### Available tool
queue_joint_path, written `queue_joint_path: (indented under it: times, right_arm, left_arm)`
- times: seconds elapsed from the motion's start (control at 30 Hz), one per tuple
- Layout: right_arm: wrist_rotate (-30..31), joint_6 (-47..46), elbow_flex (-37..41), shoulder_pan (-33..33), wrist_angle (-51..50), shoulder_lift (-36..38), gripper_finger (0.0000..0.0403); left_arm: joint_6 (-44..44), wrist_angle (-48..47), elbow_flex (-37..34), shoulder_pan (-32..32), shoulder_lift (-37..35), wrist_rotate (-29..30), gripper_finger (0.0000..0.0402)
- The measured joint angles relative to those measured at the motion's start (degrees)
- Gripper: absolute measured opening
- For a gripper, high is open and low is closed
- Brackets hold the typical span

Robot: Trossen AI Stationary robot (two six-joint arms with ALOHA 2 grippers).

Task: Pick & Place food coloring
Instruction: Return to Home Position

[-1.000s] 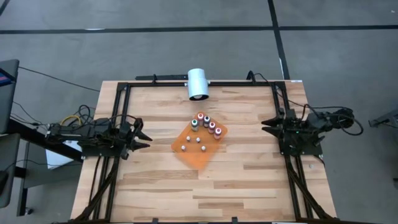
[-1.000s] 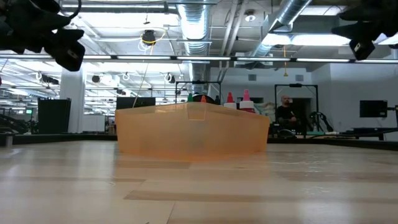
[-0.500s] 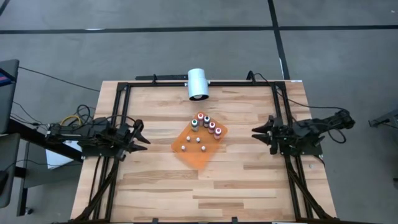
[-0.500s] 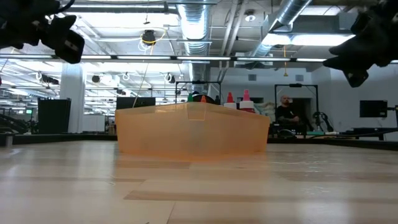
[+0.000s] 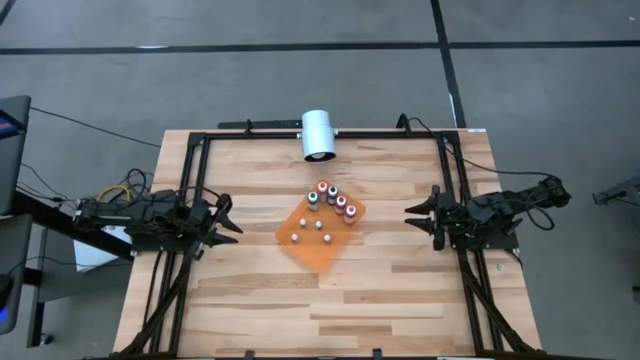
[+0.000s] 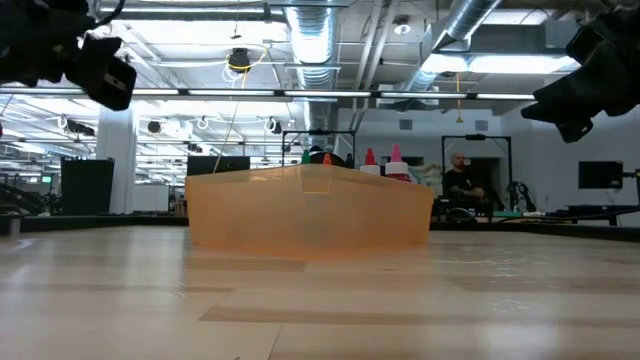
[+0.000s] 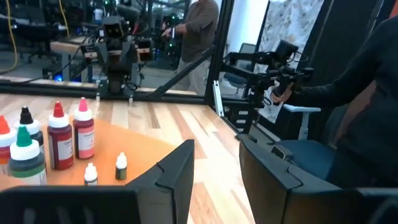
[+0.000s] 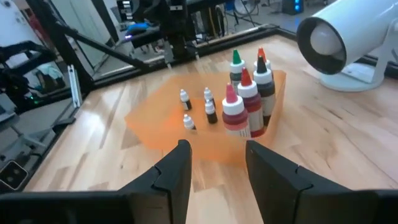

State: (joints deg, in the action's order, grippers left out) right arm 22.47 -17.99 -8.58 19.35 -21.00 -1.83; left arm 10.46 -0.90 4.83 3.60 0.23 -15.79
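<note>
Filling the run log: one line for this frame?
food coloring bottles: upright in orange bin | left gripper: open, empty, far left of bin | right gripper: open, empty, far right of bin

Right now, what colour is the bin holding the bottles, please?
Translucent orange; the bin shows best in the right wrist view.

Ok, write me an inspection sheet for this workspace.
Surface: wooden table with black frame rails.
Job's things: food coloring bottles upright inside the orange bin, mid-table; four small bottles beside the larger ones.
Clutter: white cylinder at the far edge.
Claws: left claw open and empty at the left side; right claw open and empty at the right side.
Cables: bundle off the table's left edge.
Surroundings: person in the room behind.
</note>
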Motion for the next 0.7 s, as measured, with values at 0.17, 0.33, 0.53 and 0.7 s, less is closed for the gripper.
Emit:
queue_joint_path:
  times: [0.17,0.33,0.53,0.7]
  right_arm:
    - [0.5,0.0,0.0,0.0,-0.4,0.0,0.0143]
    - [4.6,-1.7,2.2,0.0,0.6,0.0,0.0142]
    - [6.0,-5.4,2.3,0.0,1.5,-0.6,0.0144]
    - [6.0,-7.5,2.3,0.0,1.2,-0.8,0.0141]
  left_arm:
    - [1.5,2.9,-3.4,0.0,0.1,1.1,0.0119]
    - [-0.8,4.6,-3.9,-0.1,0.4,1.2,0.0119]
    - [-4.6,4.3,-3.9,-0.1,0.5,2.3,0.0119]
    - [-6.9,4.1,-4.0,-0.1,0.5,4.5,0.0119]
